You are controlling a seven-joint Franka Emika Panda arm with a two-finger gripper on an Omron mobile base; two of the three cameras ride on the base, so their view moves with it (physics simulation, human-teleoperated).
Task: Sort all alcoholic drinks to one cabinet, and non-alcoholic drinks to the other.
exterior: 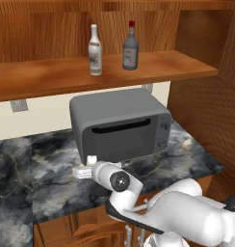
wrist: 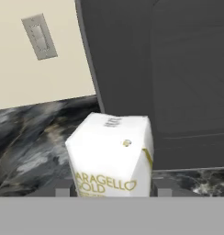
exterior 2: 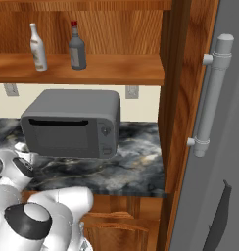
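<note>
A small cream carton (wrist: 111,153) with gold lettering, a non-alcoholic drink, stands between my gripper's (wrist: 113,189) two fingertips, which press against its sides. In the left base view the carton (exterior: 92,159) is low over the dark marble counter (exterior: 52,188), just in front of the microwave's left corner. Two alcoholic drinks stand upright on the long shelf (exterior: 52,75) of the reddish-brown wall cabinet: a slim white long-necked bottle (exterior: 95,50) (exterior 2: 38,47) and a squat dark grey bottle with a red cap (exterior: 131,48) (exterior 2: 77,46). The other cabinet is out of view.
A grey microwave (exterior: 122,125) (exterior 2: 72,122) (wrist: 169,69) sits on the counter right behind the carton. A wall outlet (wrist: 39,36) is on the cream wall to its left. A tall wooden side panel (exterior 2: 182,98) and a grey fridge door handle (exterior 2: 212,93) close off the right.
</note>
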